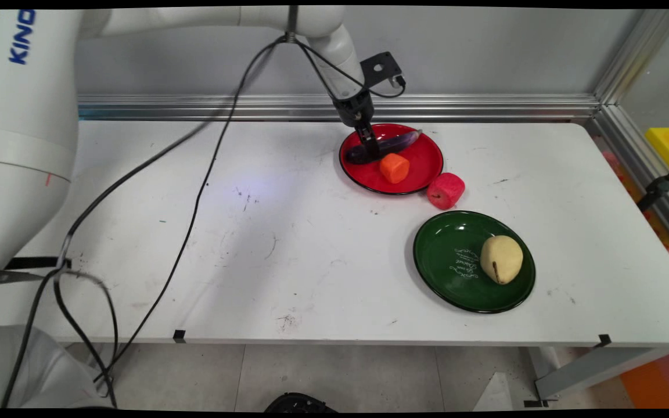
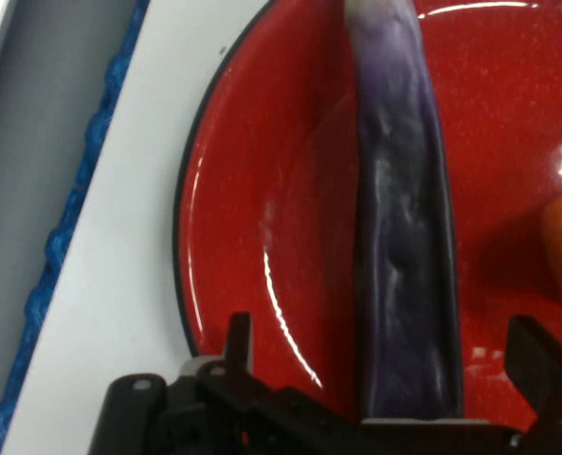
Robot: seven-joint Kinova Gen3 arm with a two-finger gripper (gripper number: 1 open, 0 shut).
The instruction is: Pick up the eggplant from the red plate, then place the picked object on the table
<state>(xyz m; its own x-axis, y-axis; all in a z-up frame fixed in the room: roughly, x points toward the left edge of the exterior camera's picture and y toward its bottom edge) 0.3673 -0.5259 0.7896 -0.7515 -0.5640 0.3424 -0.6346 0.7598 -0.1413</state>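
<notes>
White table [image 1: 253, 261] with a grey wall behind it, that's the setup. Using the red plate [image 1: 421, 168] as my anchor: my gripper [image 1: 370, 152] is down at its left side, fingers spread apart with the purple eggplant [image 1: 395, 142] lying between them, not clamped as far as I can see. From the hand view the eggplant [image 2: 404, 246] runs straight up the plate [image 2: 252, 237]. An orange piece [image 1: 394, 168] sits on the plate near the middle, just in front of the eggplant. A red apple [image 1: 445, 190] touches the plate's front-right rim. Further front-right is a green plate [image 1: 445, 255] holding a yellowish pear [image 1: 501, 259].
</notes>
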